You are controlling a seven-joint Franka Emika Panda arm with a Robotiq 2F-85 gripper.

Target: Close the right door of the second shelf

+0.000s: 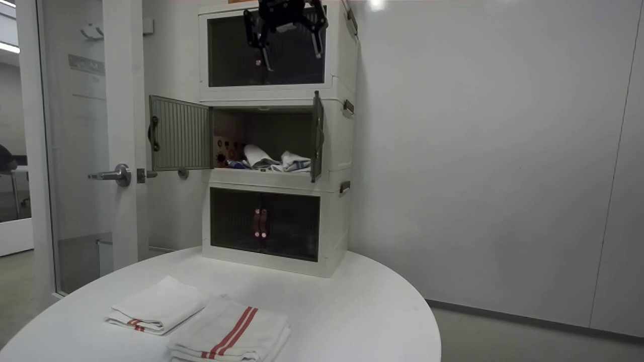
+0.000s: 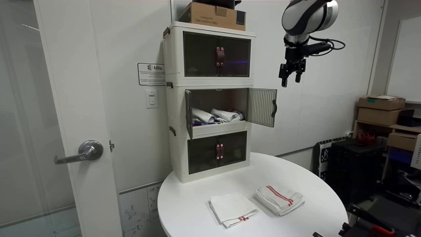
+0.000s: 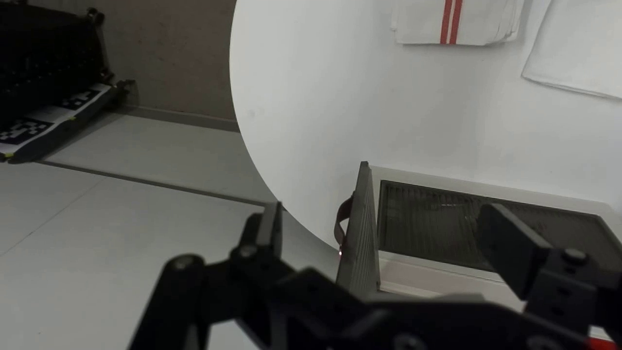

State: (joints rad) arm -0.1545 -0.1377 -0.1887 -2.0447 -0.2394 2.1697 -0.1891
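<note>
My pincer [image 2: 291, 83] hangs spread wide in front of the cabinet [image 2: 176, 110], at whose right edge the right door [image 2: 262, 107] stands swung outward from the second shelf [image 2: 220, 128], with rumpled white cloths [image 2: 224, 114] inside, while dark doors [image 2: 201, 54] close the cabinet's top and bottom compartments [image 2: 213, 81].

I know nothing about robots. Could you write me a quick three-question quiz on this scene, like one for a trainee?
1. True or false: the right door of the middle compartment stands open.
2. What is the pincer holding: (a) a cardboard box, (b) a door handle, (c) nothing?
3. What colour are the stripes on the folded cloths on the table?

Key: 1 true; 2 c; 3 red.
</note>
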